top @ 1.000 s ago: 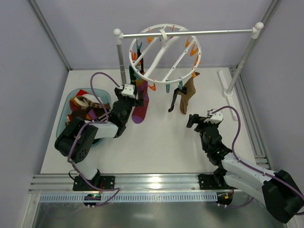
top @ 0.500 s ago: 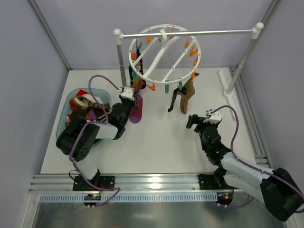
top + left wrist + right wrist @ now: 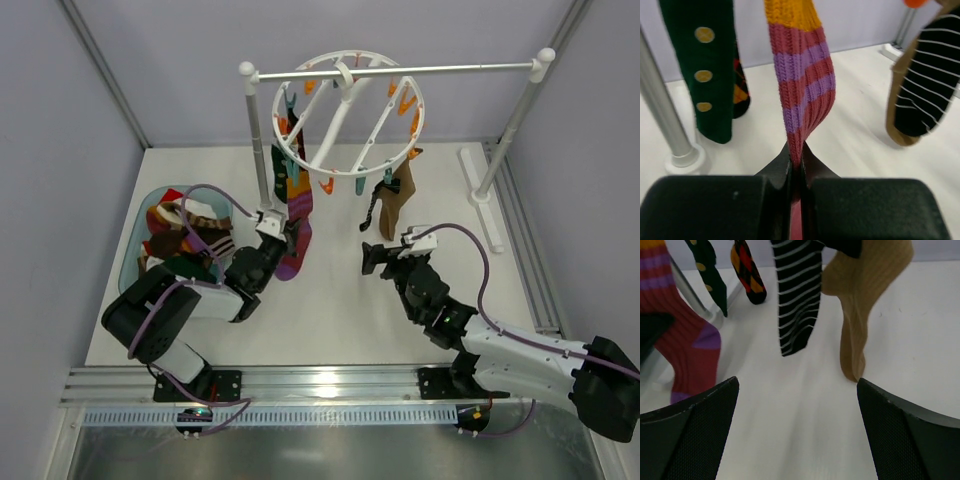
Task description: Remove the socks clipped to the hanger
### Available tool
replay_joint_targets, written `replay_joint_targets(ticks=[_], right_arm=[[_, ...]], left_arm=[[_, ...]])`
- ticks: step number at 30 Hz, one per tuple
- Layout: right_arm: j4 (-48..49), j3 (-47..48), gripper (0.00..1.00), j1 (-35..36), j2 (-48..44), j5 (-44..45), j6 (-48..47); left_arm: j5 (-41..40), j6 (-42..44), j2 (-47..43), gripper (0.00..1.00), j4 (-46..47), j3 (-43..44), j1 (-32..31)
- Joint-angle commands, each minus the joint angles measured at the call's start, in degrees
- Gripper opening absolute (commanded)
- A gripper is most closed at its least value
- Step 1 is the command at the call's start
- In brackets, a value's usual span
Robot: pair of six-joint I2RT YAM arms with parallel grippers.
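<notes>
Left claw [image 3: 796, 156] is pinched tight on the maroon sock [image 3: 802, 85], which hangs below the hanger [image 3: 345, 78], apparently clipped to it. Right claw [image 3: 797, 385] gapes wide, facing the striped sock [image 3: 797, 305] and tan sock [image 3: 860, 305], touching neither.

Left wrist: maroon sock [image 3: 801, 95] cut off at top edge, its lower end hidden between the fingers [image 3: 715, 205]; green sock [image 3: 712, 70] also cut at top. Right wrist: striped sock [image 3: 799, 300] and tan sock [image 3: 860, 295] lose their tops to the frame edge. Top view: clips [image 3: 326, 185] too small to tell which grip fabric.
</notes>
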Motion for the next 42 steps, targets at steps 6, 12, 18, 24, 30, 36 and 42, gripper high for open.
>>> replay_joint_targets(ticks=[6, 12, 18, 24, 30, 36, 42], right_arm=[[-5.1, 17.9, 1.00, 8.2, 6.3, 10.7, -6.5], [-10.6, 29.6, 1.00, 11.1, 12.4, 12.9, -11.0], [-17.3, 39.8, 1.00, 11.3, 15.6, 12.9, -15.3], [-27.7, 49.4, 1.00, 11.2, 19.6, 12.6, -17.2], [-38.6, 57.8, 0.99, 8.1, 21.3, 5.1, -14.9], [-46.2, 64.9, 0.98, 6.8, 26.8, 2.6, -14.1], [-49.4, 66.2, 0.98, 6.6, 28.8, 1.6, -12.9]], left_arm=[[-3.7, 0.9, -4.1, 0.00, 11.0, -2.9, -7.4], [-8.7, 5.0, -3.8, 0.00, 10.0, -0.8, -14.7], [-12.6, 8.8, -1.3, 0.00, 9.7, 2.0, -20.4], [-17.2, 15.6, 3.0, 0.00, 10.2, 6.3, -25.5], [-21.5, 23.5, 7.1, 0.00, 10.5, 9.9, -29.5], [-25.0, 29.8, 11.9, 0.00, 11.6, 13.6, -31.9], [-25.0, 32.0, 13.0, 0.00, 13.1, 14.1, -32.9]])
